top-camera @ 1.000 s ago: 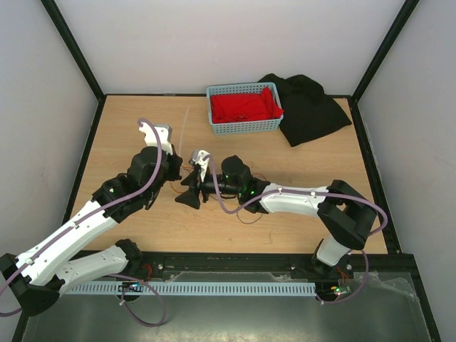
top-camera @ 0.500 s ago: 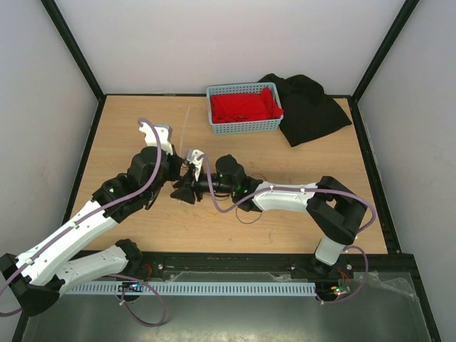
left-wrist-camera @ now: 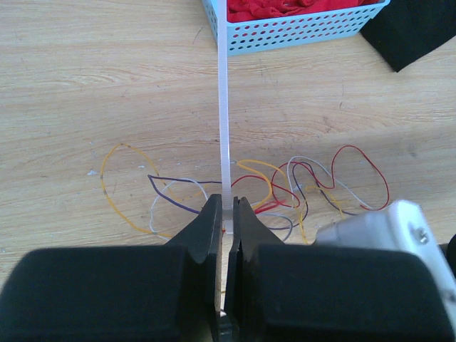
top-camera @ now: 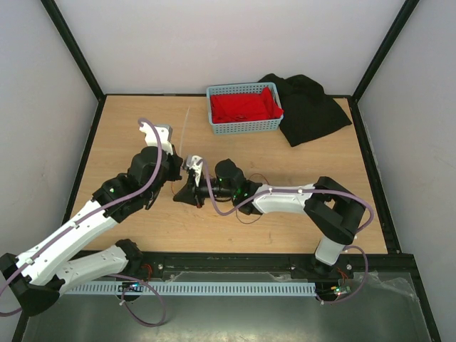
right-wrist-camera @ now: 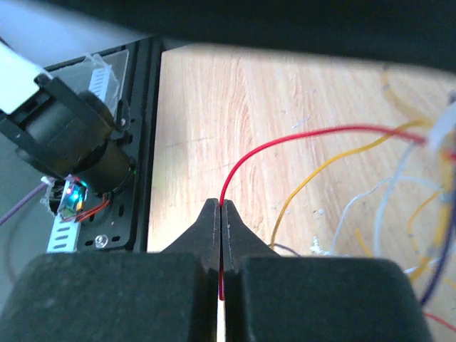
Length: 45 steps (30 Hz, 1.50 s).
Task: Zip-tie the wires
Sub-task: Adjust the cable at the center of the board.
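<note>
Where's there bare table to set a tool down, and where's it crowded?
Bare wood: the far left corner, between the table edge and the blue basket; the right side, between the black cloth and the right arm. Crowded: the middle, where the left claw, holding the zip tie, meets the right claw over the wires.

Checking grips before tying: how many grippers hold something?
2: the left gripper pinches the thin whitish plastic zip tie; the right gripper pinches a thin red wire.
</note>
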{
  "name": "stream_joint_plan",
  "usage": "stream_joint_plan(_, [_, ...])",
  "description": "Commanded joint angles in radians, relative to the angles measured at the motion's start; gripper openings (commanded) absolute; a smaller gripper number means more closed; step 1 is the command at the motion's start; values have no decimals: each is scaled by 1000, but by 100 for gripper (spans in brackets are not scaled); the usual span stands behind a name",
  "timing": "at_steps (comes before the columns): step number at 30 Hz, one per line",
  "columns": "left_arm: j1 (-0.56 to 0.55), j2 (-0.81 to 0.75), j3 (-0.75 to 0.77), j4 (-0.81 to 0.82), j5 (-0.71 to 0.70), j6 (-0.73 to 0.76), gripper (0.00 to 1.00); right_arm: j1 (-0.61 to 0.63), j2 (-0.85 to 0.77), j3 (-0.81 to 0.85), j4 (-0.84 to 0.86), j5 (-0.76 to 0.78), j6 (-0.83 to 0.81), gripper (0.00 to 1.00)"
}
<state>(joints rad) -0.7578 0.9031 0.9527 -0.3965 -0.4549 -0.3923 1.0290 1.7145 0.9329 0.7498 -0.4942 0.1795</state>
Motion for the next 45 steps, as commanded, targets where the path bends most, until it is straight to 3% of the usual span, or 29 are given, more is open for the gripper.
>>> stream_joint_plan(1, [5, 6, 36, 5, -24, 13, 0, 33, -30, -47, 26, -22, 18, 0])
stream_joint_plan(28, [5, 0, 45, 4, -37, 29, 0, 124, 99, -169, 110, -29, 116, 0])
stream_joint_plan(31, [5, -1, 41, 4, -37, 28, 0, 123, 72, -159, 79, -20, 114, 13])
stream_joint_plan(35, [5, -6, 34, 4, -38, 30, 0, 123, -14, -139, -16, 12, 72, 43])
stream_joint_plan(37, [6, -7, 32, 5, -42, 31, 0, 122, -68, -135, -84, 37, 33, 53])
stream_joint_plan(45, [10, -15, 28, 5, -38, 49, 0, 52, -347, -238, -252, 116, -29, 62])
